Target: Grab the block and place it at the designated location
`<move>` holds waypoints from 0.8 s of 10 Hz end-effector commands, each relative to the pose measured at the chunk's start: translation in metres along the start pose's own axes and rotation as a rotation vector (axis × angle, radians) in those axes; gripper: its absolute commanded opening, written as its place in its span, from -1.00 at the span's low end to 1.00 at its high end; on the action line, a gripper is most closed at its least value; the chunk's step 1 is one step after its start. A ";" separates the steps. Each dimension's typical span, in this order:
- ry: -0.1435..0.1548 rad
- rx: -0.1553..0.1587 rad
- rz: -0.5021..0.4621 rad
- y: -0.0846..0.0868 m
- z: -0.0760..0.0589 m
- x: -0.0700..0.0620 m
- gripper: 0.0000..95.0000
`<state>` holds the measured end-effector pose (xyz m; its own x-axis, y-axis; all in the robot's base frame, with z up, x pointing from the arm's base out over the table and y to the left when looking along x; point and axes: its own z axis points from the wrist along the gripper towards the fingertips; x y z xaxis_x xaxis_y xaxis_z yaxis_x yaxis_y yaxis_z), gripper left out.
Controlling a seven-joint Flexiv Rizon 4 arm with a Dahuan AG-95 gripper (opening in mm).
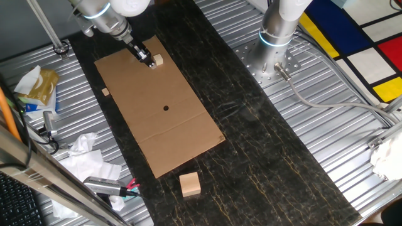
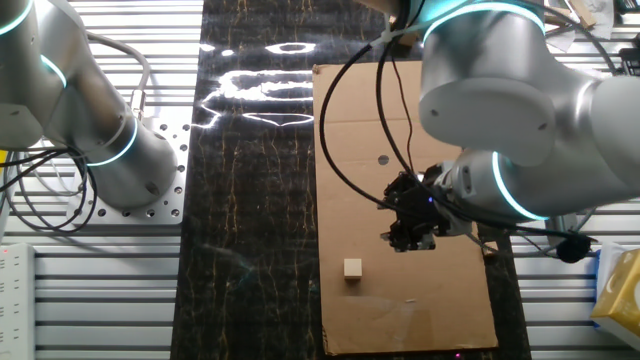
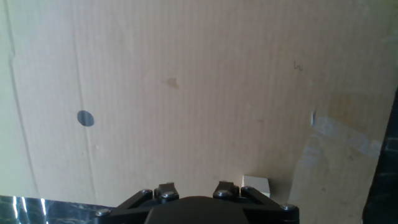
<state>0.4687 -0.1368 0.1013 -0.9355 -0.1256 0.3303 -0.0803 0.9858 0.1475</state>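
Gripper [image 1: 149, 63] is seen beside block [image 1: 159, 60] in one fixed view (hand view: fingertips apart at bottom edge); partly open, nothing held. Block, pale wood cube, sits on matte cardboard sheet [image 1: 182, 135], well apart from black dot [image 1: 166, 108].

the gripper [image 2: 412, 232] hangs over the cardboard sheet [image 2: 450, 290], its fingers partly open. the block [image 2: 352, 268] sits apart at its seven o'clock. the black dot [image 2: 383, 159] lies at eleven o'clock.
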 end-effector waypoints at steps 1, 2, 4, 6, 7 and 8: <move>-0.001 -0.003 0.003 0.000 0.000 0.000 -0.20; 0.000 -0.002 0.006 0.000 0.001 0.000 -0.20; -0.002 -0.007 -0.001 -0.001 0.004 -0.001 -0.20; -0.002 -0.008 -0.008 0.000 0.007 0.002 -0.20; -0.002 -0.007 -0.009 0.000 0.008 0.003 -0.20; 0.003 -0.006 -0.008 0.000 0.009 0.004 -0.20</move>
<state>0.4598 -0.1371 0.0946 -0.9339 -0.1352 0.3309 -0.0883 0.9843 0.1530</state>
